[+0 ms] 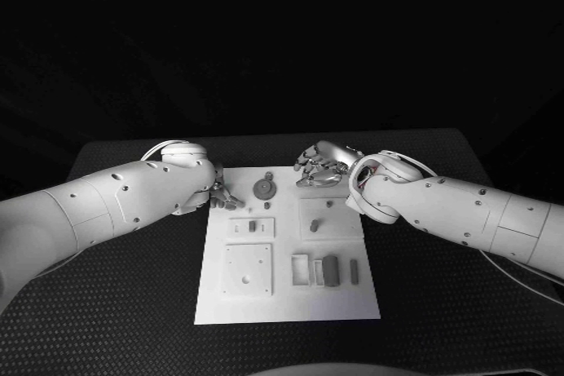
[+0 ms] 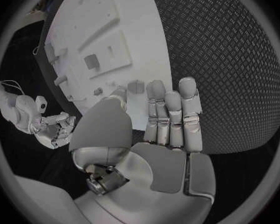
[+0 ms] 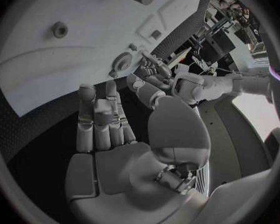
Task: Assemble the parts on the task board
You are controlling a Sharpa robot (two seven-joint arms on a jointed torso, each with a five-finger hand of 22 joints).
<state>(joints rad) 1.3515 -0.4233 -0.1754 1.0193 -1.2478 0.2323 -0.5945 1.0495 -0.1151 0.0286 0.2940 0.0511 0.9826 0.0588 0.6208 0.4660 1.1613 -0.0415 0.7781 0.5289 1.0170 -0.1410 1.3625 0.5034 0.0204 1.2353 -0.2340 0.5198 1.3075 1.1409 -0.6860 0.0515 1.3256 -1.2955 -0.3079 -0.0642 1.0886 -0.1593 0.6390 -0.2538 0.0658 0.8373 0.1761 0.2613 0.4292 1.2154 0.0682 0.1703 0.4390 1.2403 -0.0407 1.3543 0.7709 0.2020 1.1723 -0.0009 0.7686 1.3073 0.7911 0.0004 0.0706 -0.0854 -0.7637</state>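
I see my left hand (image 1: pixel 223 198) and right hand (image 1: pixel 319 165) open, holding nothing, at the far end of the task board (image 1: pixel 288 307).

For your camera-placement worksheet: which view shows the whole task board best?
The head view: the task board lies almost complete, only part of its far left edge covered by the left hand. The left wrist view shows a bent part of it; the right wrist view shows one portion.

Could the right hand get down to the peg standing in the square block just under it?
Probably yes. The right hand hovers open over the task board's far edge, holding nothing, and the peg stands uncovered just nearer the robot, with nothing between them. The left hand is off to the other side.
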